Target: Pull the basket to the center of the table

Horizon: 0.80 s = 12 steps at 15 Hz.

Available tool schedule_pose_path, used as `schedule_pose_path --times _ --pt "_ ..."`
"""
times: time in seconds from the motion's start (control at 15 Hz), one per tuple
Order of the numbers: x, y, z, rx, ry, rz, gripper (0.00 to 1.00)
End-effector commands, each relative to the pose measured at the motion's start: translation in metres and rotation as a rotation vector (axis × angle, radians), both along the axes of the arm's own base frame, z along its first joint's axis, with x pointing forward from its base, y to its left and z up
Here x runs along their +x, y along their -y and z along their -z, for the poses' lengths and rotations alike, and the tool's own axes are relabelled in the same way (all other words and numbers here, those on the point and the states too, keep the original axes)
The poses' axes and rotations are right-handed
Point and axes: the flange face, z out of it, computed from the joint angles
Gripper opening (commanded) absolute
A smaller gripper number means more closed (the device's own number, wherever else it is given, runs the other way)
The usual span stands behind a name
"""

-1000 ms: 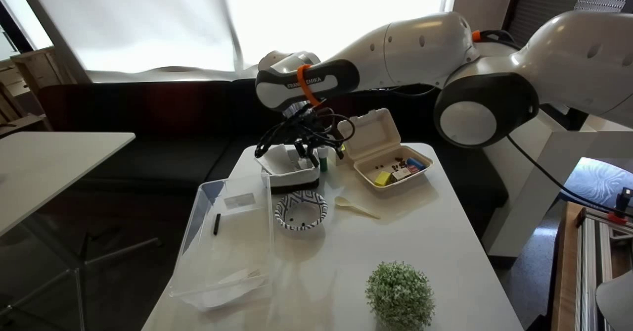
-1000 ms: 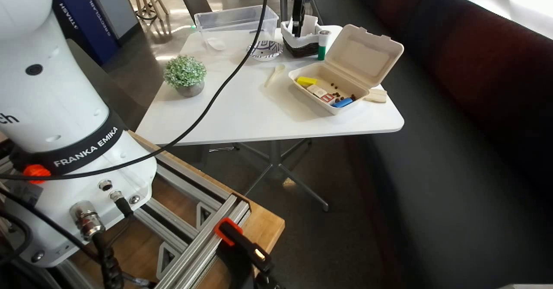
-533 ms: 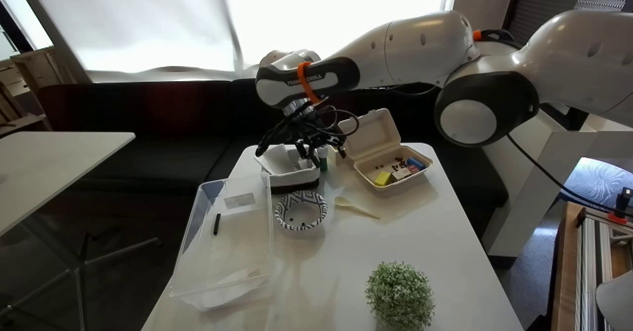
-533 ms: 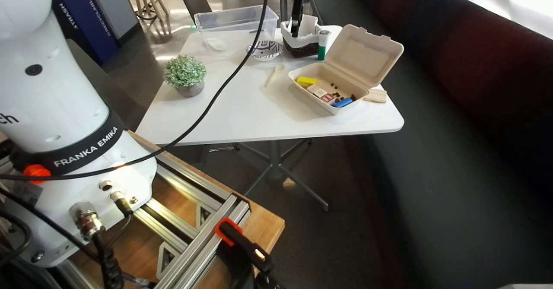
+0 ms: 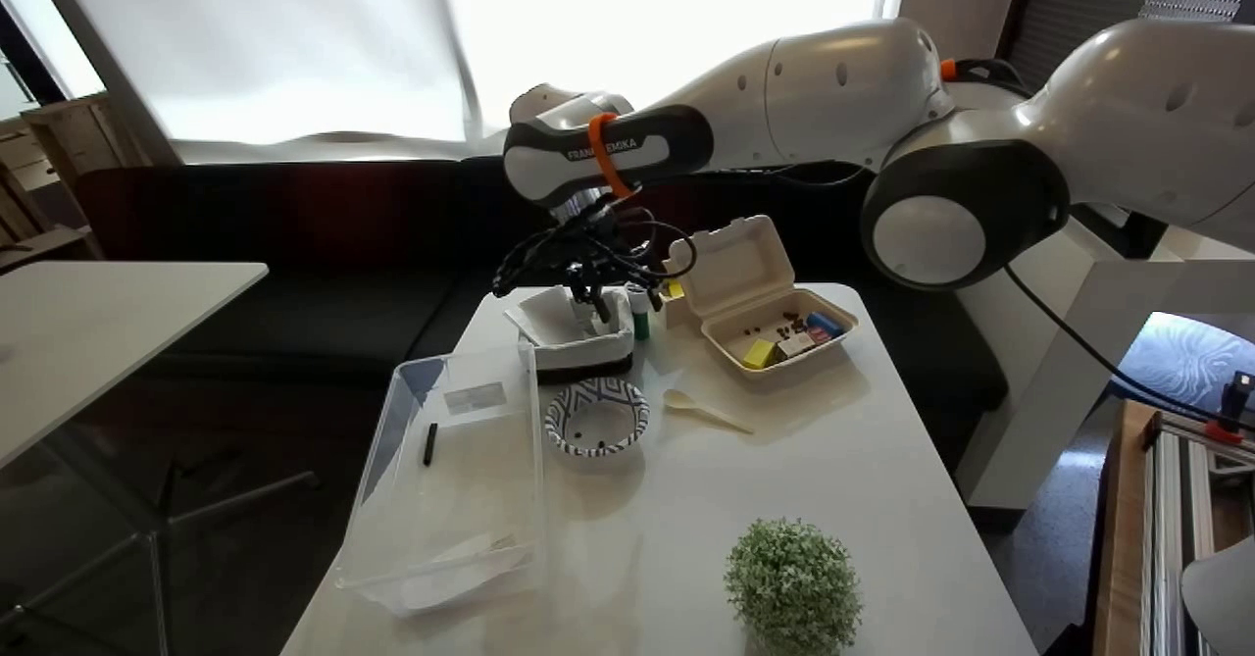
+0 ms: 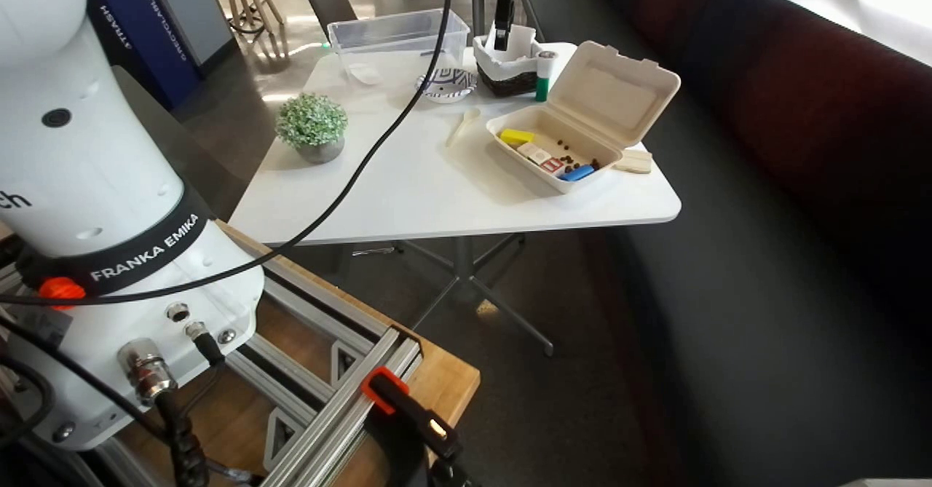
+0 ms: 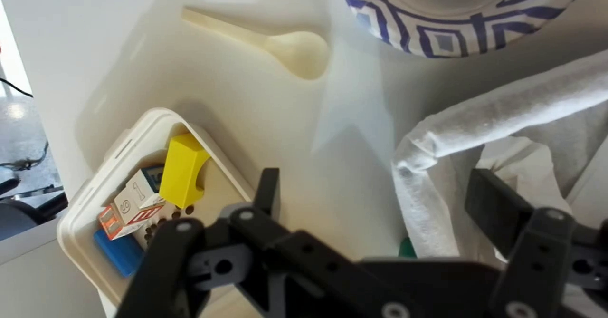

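The claw [image 7: 375,197] was spread wide at the fingertips, with a strip of the white table [image 7: 327,128] and a rolled edge of the basket [image 6: 513,84] visible between them in the wrist view. The finger [image 7: 496,208] toward the right of that frame was seen over the basket's inside; whether anything was touched honestly couldn't be told. The basket was set near a corner of the table, on the far side and roughly mid-width of the frame in both exterior views. It was dark on the outside, with a white lining [image 7: 498,109] and some crumpled white paper-looking stuff [image 7: 517,161] tucked in. A green-and-white tube [image 6: 543,76] was placed just beside it.

The beige takeout box [image 6: 611,94] was tipped lid-up and loaded with a yellow block [image 7: 183,175], lettered and numbered blocks [image 7: 137,194], a blue thing [image 7: 118,251] and little brown bits [image 7: 189,209]. A couple of dark specks [image 5: 577,435] could be spotted in the patterned bowl [image 7: 444,44]. In an exterior view, lower left, a short black stick [image 5: 429,444] could be made out through the clear bin [image 5: 471,499].

The arm [image 5: 843,97] was stretched in from the right edge, wrist bent so the claw was aimed down.

A pale spoon [image 7: 301,54] was laid near the bowl. In an exterior view, a potted plant [image 6: 313,127] was parked at centre left, and a dark bench [image 6: 728,218] was seen along the right.
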Motion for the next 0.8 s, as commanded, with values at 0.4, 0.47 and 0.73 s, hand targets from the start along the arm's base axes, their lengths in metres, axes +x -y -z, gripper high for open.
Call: schedule_pose_path --times 0.4,0.47,0.73 --pt "-0.002 0.002 0.042 -0.012 -0.001 0.02 1.0" --pt "-0.003 0.002 0.047 -0.015 -0.005 0.014 1.0" --pt "-0.02 0.0 0.058 0.002 -0.124 0.024 1.0"
